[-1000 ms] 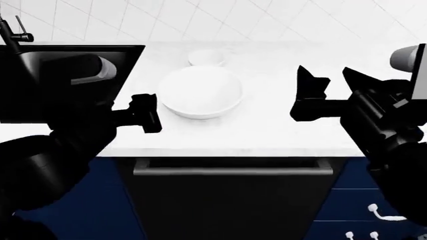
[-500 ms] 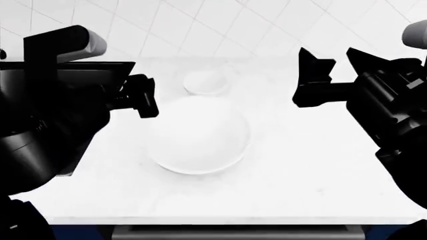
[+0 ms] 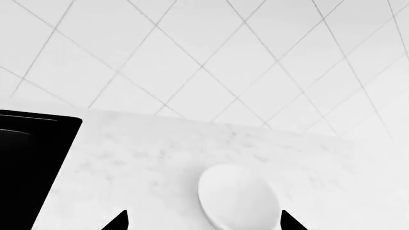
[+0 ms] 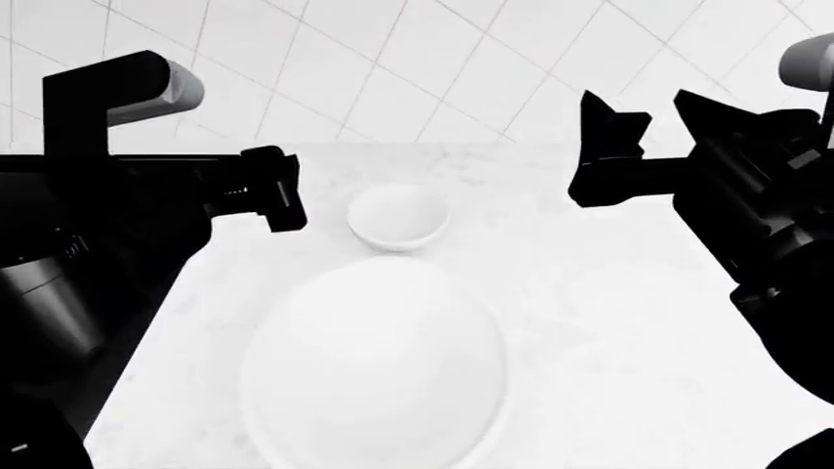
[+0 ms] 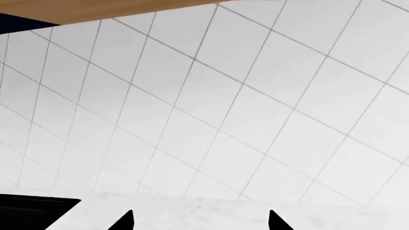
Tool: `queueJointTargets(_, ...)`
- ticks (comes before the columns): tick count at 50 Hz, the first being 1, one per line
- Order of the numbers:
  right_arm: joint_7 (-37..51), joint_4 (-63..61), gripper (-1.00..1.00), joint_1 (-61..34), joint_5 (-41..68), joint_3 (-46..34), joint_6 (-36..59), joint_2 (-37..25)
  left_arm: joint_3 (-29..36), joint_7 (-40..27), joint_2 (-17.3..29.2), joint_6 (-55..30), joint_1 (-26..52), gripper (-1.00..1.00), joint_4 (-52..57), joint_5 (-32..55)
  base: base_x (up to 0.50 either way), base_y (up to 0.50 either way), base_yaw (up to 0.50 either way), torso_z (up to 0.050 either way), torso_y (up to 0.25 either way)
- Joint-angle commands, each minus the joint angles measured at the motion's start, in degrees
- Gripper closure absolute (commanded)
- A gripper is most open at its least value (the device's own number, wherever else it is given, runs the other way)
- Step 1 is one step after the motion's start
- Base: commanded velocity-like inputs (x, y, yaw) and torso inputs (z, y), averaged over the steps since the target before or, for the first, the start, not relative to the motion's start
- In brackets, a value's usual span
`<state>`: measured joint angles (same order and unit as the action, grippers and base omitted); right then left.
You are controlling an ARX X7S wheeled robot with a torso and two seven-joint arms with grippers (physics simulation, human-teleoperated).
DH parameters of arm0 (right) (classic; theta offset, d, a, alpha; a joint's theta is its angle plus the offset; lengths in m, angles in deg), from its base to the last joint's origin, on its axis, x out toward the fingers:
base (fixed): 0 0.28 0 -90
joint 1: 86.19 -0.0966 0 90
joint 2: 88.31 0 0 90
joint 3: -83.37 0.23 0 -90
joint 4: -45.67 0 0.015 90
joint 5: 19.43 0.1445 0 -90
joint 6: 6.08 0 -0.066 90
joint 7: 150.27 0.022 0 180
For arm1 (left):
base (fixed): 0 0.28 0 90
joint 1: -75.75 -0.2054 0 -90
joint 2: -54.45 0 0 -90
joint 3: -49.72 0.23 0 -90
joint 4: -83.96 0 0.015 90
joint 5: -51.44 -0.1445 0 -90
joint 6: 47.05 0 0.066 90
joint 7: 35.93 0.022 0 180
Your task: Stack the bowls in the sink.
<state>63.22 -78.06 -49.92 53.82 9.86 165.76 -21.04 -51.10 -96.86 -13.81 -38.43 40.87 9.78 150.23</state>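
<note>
Two glossy white round bowls are seen upright, rims up: wide shallow bowl [image 4: 375,366], small bowl [image 4: 397,216]. Left gripper [image 4: 271,189] and right gripper [image 4: 626,127] fingers are spread, nothing held.

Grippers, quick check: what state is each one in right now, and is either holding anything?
Left gripper: open, holding nothing; the small bowl lies ahead of it.
Right gripper: open, holding nothing, above the counter.

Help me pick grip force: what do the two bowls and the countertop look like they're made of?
Small bowl and large bowl: plain white with a smooth, faintly glossy look, like glazed ceramic, though plastic can't be excluded. Countertop: white with faint grey veining, marble-like stone or an imitation.
</note>
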Motion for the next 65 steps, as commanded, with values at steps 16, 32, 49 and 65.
queueJointTargets(16,0.2,1.6,-1.0,0.8,-1.4,-2.6,-3.4,-1.1,-0.2,-16.1,-0.6,12.6,-10.8,-1.0,-4.6,17.9,0.0,0.0,0.0,0.0,0.0)
queueJointTargets(32,-1.2,2.6,-1.0,0.1,-2.9,-4.6,-5.5,-1.8,-0.5,-18.3,0.1,16.0,-13.2,-1.0,-3.8,19.4,0.0,0.0,0.0,0.0,0.0)
queueJointTargets(49,-1.6,3.3,-1.0,-0.3,-3.9,-6.4,-7.1,-2.4,0.2,-21.1,-0.1,20.3,-15.6,-1.0,-3.1,23.7,0.0,0.0,0.0,0.0,0.001)
queueJointTargets(65,-1.6,3.5,-1.0,-0.2,-3.8,-7.2,-8.0,-2.8,1.2,-19.1,1.1,20.0,-16.4,-1.0,-3.4,22.8,0.0,0.0,0.0,0.0,0.0)
